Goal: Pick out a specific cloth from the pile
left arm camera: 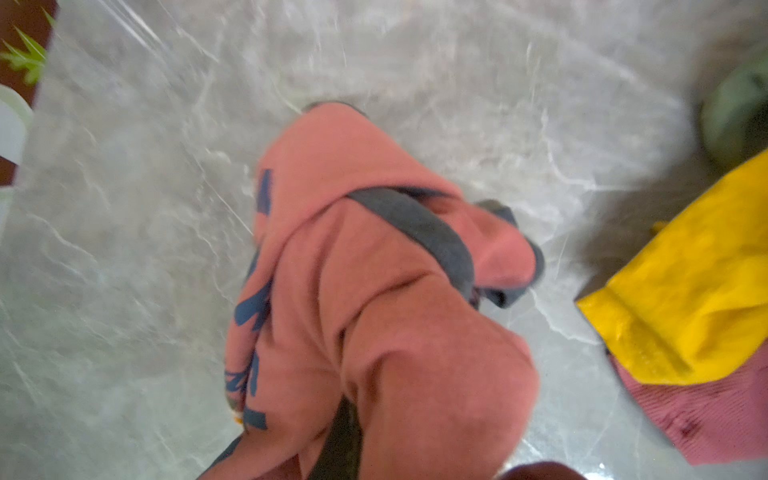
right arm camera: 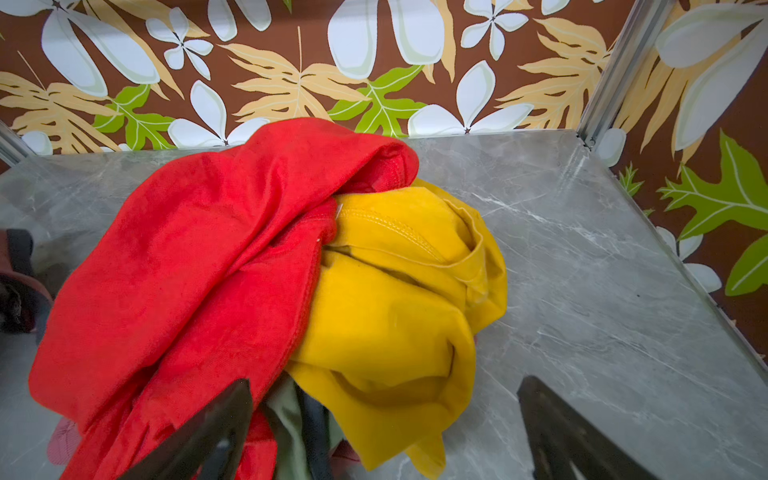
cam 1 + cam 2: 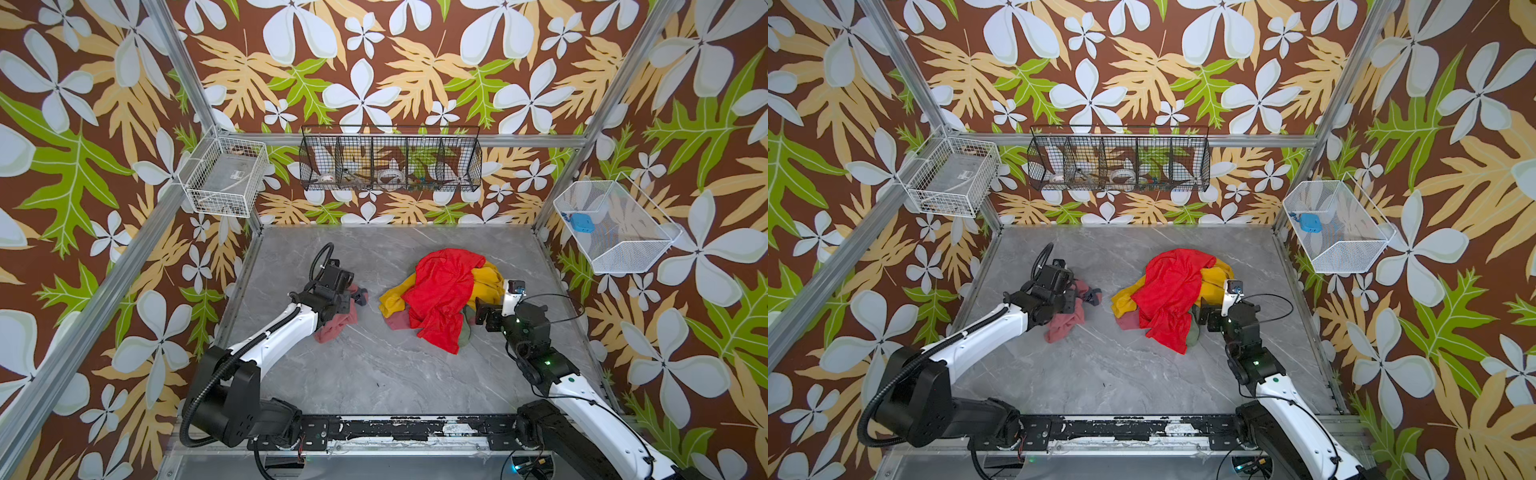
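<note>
The cloth (image 3: 332,328) (image 3: 1062,325) is dusty pink with dark blue lettering and grey trim (image 1: 415,224), and it is bunched on the table left of the pile. My left gripper (image 3: 351,302) is lifting its upper end. In the left wrist view the cloth (image 1: 374,311) is gathered up into the jaws, which look shut on it; the fingers are hidden. The pile has a big red cloth (image 3: 440,291) (image 2: 187,257) over yellow (image 3: 486,282) (image 2: 395,311), plain pink (image 3: 397,321) and grey-green (image 3: 465,334) pieces. My right gripper (image 3: 481,312) (image 2: 386,436) is open at the pile's right edge, with nothing between its fingers.
The grey marble table (image 3: 374,374) is walled by leaf-patterned panels. A black wire basket (image 3: 390,166) hangs on the back wall. A white wire basket (image 3: 224,174) is at the left and another (image 3: 615,228), holding a blue item (image 3: 579,222), at the right. A metal rail (image 3: 415,428) runs along the front.
</note>
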Available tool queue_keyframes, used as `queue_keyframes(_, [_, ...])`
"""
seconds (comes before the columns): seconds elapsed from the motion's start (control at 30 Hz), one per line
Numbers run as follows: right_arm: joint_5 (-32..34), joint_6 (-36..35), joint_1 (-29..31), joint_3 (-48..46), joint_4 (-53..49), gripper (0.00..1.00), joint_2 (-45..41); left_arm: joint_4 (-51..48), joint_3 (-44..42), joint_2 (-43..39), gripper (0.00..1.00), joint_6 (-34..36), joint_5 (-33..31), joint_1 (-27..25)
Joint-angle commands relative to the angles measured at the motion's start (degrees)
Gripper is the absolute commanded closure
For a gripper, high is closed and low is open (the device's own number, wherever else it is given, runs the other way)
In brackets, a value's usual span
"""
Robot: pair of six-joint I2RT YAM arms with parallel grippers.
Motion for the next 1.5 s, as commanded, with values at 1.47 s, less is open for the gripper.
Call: queue_keyframes(1.47, [7.55,-1.1,0.04,-4.61,0.87,0.0,-5.11,7.22,23.07,34.95,0.9,9.39,-11.64,7.77])
